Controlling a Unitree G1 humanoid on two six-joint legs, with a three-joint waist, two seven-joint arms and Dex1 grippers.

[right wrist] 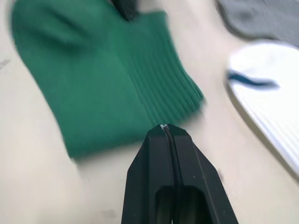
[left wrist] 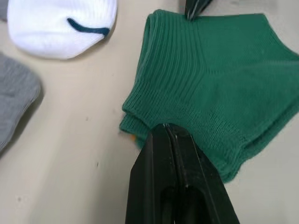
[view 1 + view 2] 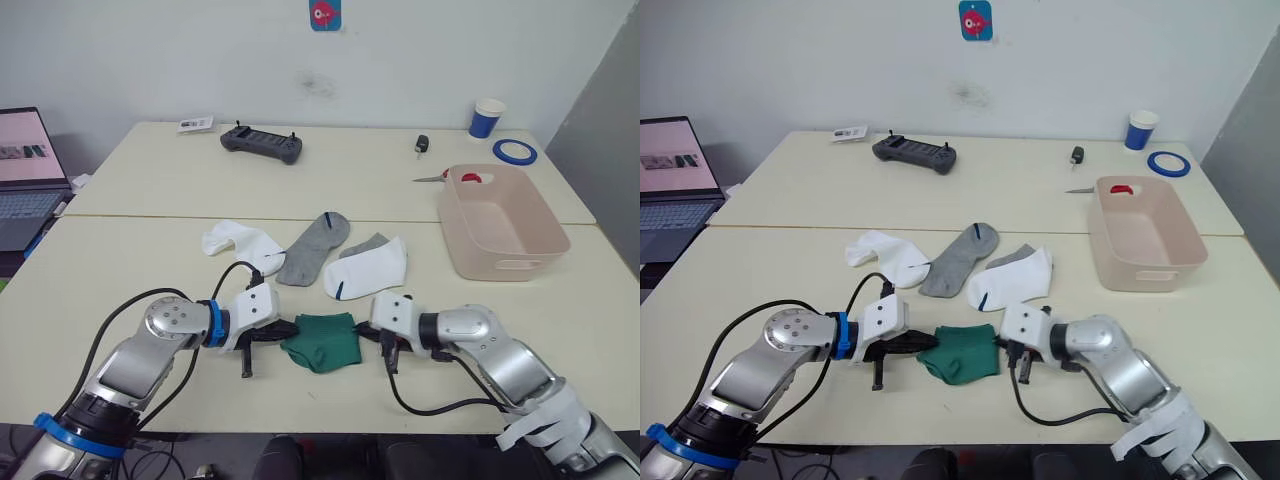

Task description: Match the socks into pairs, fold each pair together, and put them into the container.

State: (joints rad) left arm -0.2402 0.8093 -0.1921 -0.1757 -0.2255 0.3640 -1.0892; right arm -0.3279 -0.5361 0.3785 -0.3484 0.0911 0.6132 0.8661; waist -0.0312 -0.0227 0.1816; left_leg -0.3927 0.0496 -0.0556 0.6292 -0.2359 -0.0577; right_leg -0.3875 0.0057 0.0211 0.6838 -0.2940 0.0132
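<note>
Lying low and centre in the left eye view, the folded dark green socks [image 3: 322, 341] rest on the table [image 3: 120, 300] between the two grippers. The left gripper [image 3: 272, 331] meets the bundle's left edge; in the left wrist view its fingers [image 2: 174, 154] are pressed together, their tip right at the ribbed cuff edge, though whether any fabric is pinched cannot be told. The right gripper [image 3: 386, 340] sits at the bundle's right side, its fingers [image 1: 168, 140] also drawn together, with the tip right at the green edge.

Above the green bundle, mid-frame, lie a white sock [image 3: 243, 243] at left, a grey sock [image 3: 315, 247] beside it, and another white sock [image 3: 368, 268] lying partly over a second grey sock [image 3: 368, 243].

The container [image 3: 503, 222] stands at right of the frame, well apart from both grippers, with a small red thing [image 3: 470, 178] at its far end. Further back are a blue paper cup [image 3: 486, 119], a blue tape ring [image 3: 514, 152] and a black controller [image 3: 262, 144].
</note>
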